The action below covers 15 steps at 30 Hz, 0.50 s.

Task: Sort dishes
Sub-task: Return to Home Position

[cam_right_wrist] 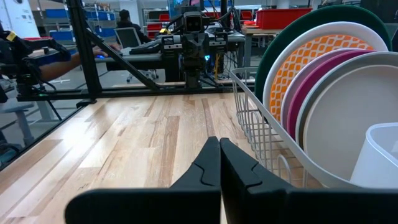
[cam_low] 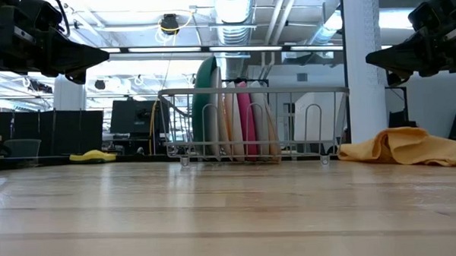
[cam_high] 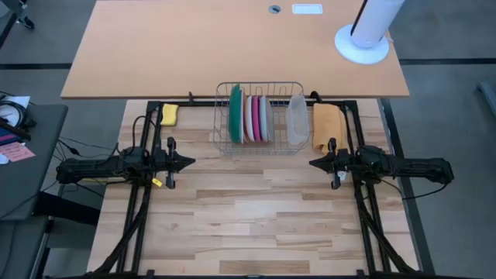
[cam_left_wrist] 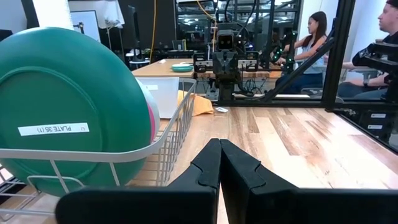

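Smooth round plates (cam_high: pixel 254 118) stood on edge in the wire rack (cam_high: pixel 279 128). Left gripper (cam_high: pixel 188 162) and right gripper (cam_high: pixel 314 163) hovered level, pinched closed, empty.

Both arms are matte black, slim and jointed. The left gripper (cam_high: pixel 193 162), left of the dish rack (cam_high: pixel 260 147), has angular, wedge-shaped fingers (cam_left_wrist: pixel 208 167), a small yellow tab (cam_high: pixel 157 182) and thin black cables (cam_high: pixel 138 124). The right gripper (cam_high: pixel 311 163), right of the rack, looks alike.

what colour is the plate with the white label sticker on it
The plate is teal green, best seen in the left wrist view.
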Each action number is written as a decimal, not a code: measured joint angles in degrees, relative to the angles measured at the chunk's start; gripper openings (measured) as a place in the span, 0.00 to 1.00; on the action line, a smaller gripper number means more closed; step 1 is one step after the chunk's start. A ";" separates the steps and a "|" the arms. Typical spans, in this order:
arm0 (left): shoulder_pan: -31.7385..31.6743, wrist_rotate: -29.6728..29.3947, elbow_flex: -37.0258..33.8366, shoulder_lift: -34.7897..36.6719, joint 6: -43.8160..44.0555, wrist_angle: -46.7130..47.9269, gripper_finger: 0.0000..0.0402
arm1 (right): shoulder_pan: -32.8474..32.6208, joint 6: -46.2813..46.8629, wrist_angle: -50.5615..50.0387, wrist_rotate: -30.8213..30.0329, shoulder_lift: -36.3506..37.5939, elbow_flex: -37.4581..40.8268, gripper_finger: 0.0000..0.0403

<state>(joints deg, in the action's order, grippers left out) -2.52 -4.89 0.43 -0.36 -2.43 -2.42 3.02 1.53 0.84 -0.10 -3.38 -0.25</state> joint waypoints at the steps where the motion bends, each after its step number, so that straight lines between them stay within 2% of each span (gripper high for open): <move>1: 0.00 -0.02 0.00 0.00 0.15 0.00 0.00 | 0.00 -0.01 0.00 0.00 0.01 0.00 0.00; 15: 0.00 0.01 0.00 0.00 -0.02 0.00 0.00 | 0.01 0.00 0.00 0.00 0.02 0.00 0.00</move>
<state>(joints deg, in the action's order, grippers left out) -2.52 -4.89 0.43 -0.36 -2.45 -2.42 3.02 1.53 0.84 -0.10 -3.36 -0.25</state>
